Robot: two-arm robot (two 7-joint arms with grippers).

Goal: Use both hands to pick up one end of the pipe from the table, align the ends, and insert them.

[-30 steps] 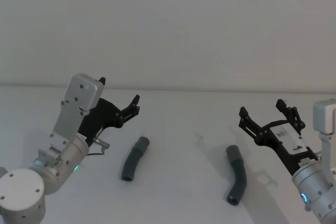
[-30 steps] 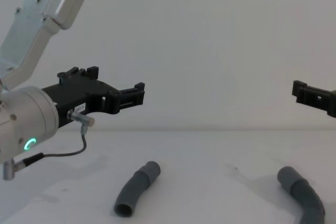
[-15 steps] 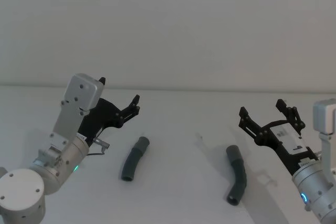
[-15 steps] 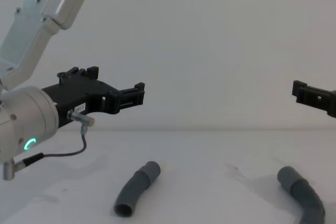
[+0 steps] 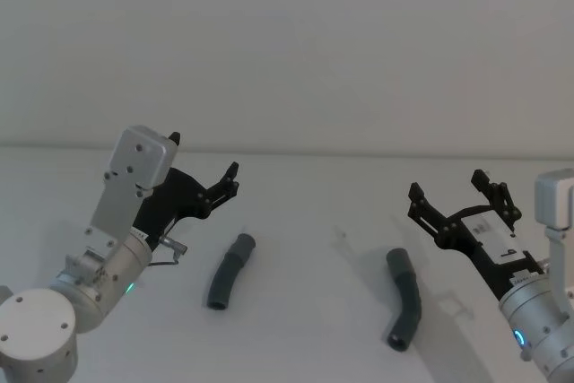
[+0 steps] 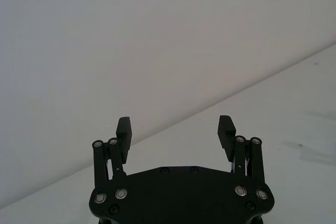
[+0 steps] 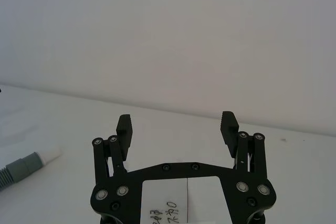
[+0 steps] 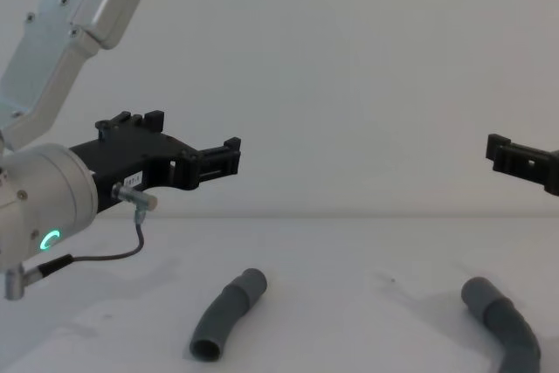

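Your left tool (image 5: 204, 154) hung at the left, raised off the tabletop (image 5: 314, 213), with its fingers spread wide and nothing between them. A green ring light (image 8: 52, 238) glowed on its silver wrist. The tool pointed forward and toward the middle, and in the chest view it stood well above the surface.

Just to the right of it, and nearer the robot than its fingertips, the left pipe piece (image 5: 229, 273) lay flat on the tabletop. It was dark grey and gently bent, with its far end angled slightly toward the right. Nothing touched it.

A bare stretch of tabletop separated it from the right pipe piece (image 5: 405, 298). This one also lay flat and untouched, bent so that its near end curved back toward the robot.

Your right tool (image 5: 447, 184) sat just right of that piece and apart from it, held above the surface. It too was released, with the fingers wide and empty. In the right wrist view a grey cuff with a whitish tip (image 7: 23, 165) rested on the tabletop off to one side of the open fingers. I cannot tell for certain which piece it belonged to.
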